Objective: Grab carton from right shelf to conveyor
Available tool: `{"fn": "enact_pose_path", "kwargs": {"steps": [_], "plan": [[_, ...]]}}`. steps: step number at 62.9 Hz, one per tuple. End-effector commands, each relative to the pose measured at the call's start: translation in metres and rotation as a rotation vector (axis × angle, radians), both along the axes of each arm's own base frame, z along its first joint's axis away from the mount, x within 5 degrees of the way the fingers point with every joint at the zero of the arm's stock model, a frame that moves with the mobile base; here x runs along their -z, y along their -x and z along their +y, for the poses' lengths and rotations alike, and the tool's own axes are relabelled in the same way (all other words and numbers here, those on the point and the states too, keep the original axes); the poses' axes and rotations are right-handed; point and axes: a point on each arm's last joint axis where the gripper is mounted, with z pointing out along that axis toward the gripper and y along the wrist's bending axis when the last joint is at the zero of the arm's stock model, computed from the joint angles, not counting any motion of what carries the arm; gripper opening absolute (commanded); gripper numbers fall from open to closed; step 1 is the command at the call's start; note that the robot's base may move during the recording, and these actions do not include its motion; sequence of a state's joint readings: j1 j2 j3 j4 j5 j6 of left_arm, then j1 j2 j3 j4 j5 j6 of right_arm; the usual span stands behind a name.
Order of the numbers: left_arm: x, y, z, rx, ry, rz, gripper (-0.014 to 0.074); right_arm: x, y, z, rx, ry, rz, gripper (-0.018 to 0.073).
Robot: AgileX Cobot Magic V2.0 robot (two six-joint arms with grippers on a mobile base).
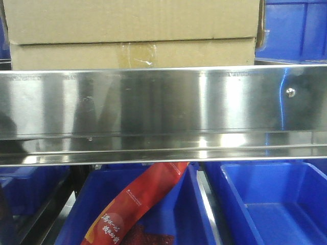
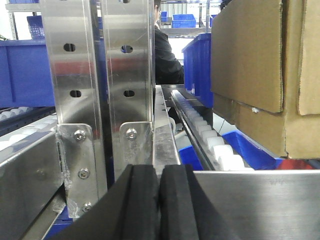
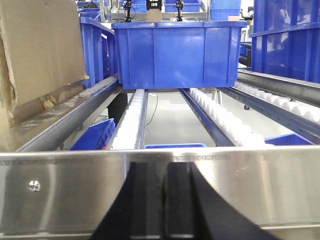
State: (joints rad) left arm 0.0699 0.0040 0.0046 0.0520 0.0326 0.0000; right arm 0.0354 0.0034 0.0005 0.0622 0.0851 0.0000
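Only the red packet (image 1: 134, 204) bears print: gold Chinese characters and a small white line, both illegible.

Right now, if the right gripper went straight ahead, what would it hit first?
Probably the shelf's shiny steel front rail, which spans the view just ahead of the right gripper. Depth is unclear; the blue bin sits beyond.

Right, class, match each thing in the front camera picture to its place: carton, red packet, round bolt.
Things:
1. carton
2. red packet
3. round bolt

Places:
A. in the blue bin below the shelf rail
B. on the shelf rail, towards its right end
C. above the shelf rail, at the top of the picture

Pairs: 1-C, 2-A, 3-B.
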Motion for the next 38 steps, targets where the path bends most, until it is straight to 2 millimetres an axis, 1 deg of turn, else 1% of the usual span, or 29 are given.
{"fn": "enact_pose_path", "kwargs": {"steps": [1, 16, 25, 38], "plan": [[-0.0037, 0.0007, -0.0005, 0.007, 0.002, -0.03, 0.0015, -0.002, 0.0003, -0.0003, 0.005, 0.012, -0.022, -0.0075], [-0.0037, 0.0007, -0.0005, 0.007, 0.002, -0.03, 0.0015, -0.002, 0.0003, -0.0003, 0.005, 0.012, -0.022, -0.0075], [-0.0039, 0.0007, -0.0005, 0.007, 0.002, -0.032, 0.0015, -0.002, 0.0003, -0.0008, 0.011, 0.076, -0.025, -0.0075], [-0.0062, 0.0009, -0.0006, 0.009, 0.0, -0.057, 0.0015, -0.002, 0.0003, -0.0008, 0.011, 0.076, -0.025, -0.0075]]}}
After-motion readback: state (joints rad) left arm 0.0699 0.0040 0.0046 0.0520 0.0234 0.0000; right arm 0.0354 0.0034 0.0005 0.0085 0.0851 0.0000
